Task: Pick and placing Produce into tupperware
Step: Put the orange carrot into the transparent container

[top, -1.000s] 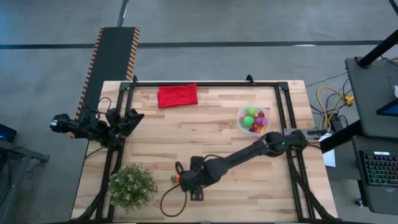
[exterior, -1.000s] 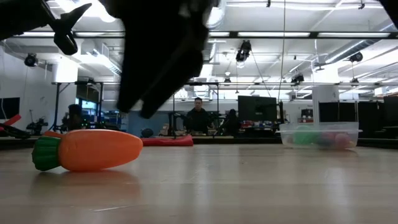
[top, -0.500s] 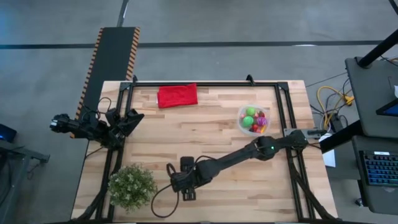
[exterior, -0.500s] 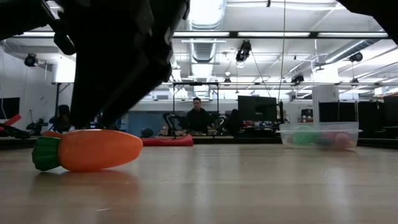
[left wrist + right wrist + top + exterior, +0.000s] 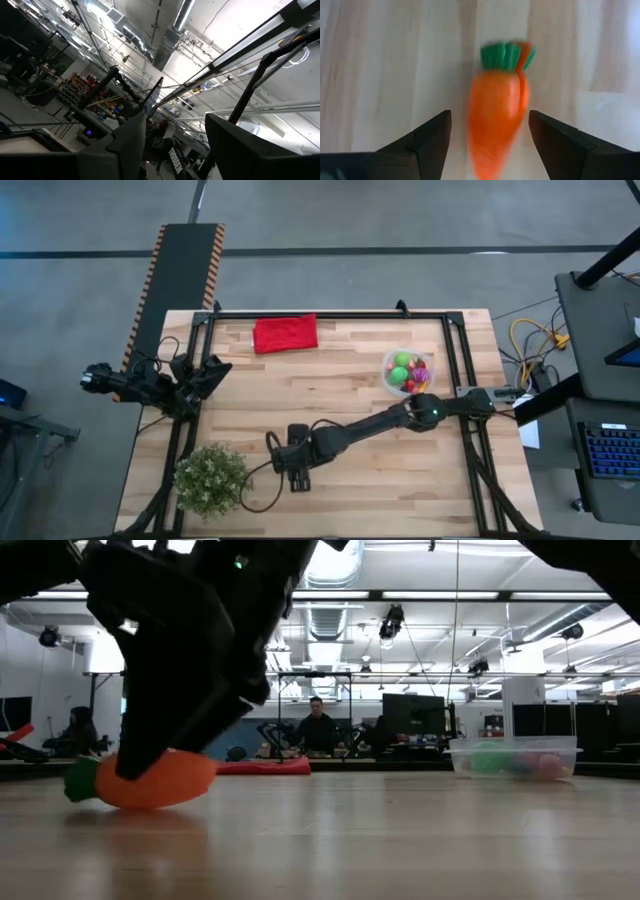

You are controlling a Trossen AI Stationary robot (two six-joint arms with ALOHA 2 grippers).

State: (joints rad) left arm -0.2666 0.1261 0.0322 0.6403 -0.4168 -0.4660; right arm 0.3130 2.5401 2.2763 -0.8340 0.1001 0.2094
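1. Wooden table (image 5: pixel 350 380) carries everything; left gripper (image 5: pixel 205 375), fingers apart, waits at its left edge.
2. Tupperware (image 5: pixel 392 361) sits far right, holding produce.
3. Right gripper (image 5: pixel 490 135) hangs spread around the carrot (image 5: pixel 497 117): centre it, lower, then close gently.

White lettering (image 5: pixel 176 154) on a dark surface in the room behind, seen in the left wrist view, appears to begin "TROSSEN", partly cut off and tilted; no other text, label, number or sign is legible in any view.
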